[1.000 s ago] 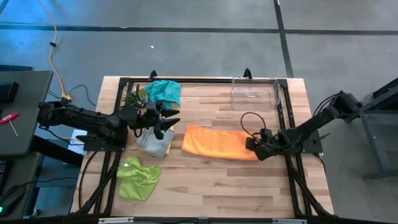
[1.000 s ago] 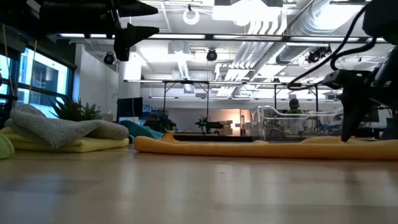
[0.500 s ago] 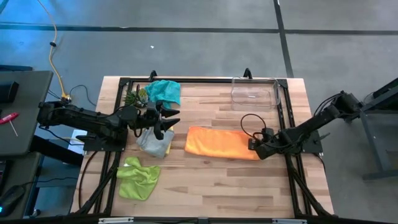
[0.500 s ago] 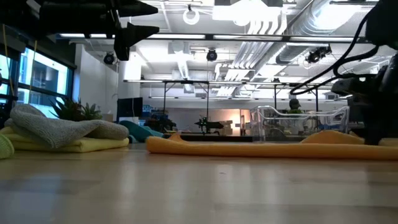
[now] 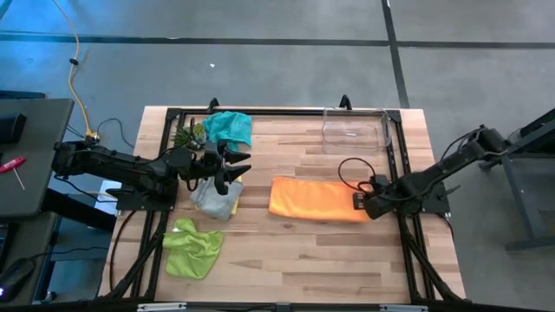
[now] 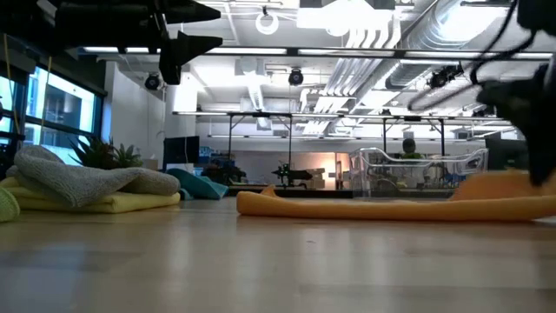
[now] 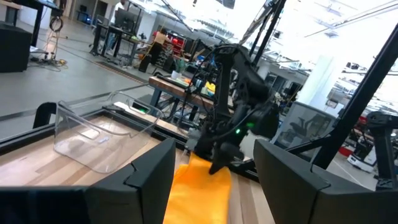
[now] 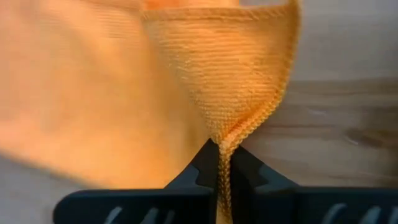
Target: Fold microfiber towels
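The orange towel (image 5: pixel 314 198), folded into a long strip, is spread across the middle of the table (image 5: pixel 286 260) toward its right edge. Its right corner is pinched between the closed fingers of the right gripper (image 5: pixel 358 203). The lime green towel (image 5: pixel 192 248) is crumpled near the front-left corner. The left gripper (image 5: pixel 236 168) is held open and empty above the grey towel (image 5: pixel 211 196) stacked on the yellow towel (image 6: pixel 104 203).

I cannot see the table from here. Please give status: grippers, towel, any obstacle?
Right gripper shut on orange towel edge. Left gripper open above the grey towel, holding nothing. Clear bin apart from orange towel, nothing in the way.
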`<act>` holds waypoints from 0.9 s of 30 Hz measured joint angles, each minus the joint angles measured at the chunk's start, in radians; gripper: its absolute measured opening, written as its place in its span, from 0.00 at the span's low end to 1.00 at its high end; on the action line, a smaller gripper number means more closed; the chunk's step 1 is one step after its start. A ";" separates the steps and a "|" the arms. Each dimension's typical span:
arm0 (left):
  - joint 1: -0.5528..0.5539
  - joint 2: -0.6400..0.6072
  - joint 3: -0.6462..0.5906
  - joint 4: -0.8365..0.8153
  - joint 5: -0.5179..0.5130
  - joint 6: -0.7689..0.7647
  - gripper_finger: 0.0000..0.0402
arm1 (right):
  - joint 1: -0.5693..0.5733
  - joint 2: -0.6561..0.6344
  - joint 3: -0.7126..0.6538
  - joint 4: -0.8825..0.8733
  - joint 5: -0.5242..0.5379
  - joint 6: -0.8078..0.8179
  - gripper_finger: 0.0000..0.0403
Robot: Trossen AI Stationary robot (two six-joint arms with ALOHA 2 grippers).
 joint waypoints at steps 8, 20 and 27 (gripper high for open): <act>0.000 0.000 0.000 0.000 0.000 0.000 0.52 | -0.001 0.014 0.161 -0.005 0.150 -0.077 0.00; 0.000 0.000 0.000 0.015 -0.005 0.001 0.52 | -0.100 0.256 0.173 0.450 0.242 -0.180 0.00; 0.000 0.000 0.000 0.024 -0.005 0.001 0.52 | -0.183 0.368 0.174 0.668 0.270 -0.221 0.00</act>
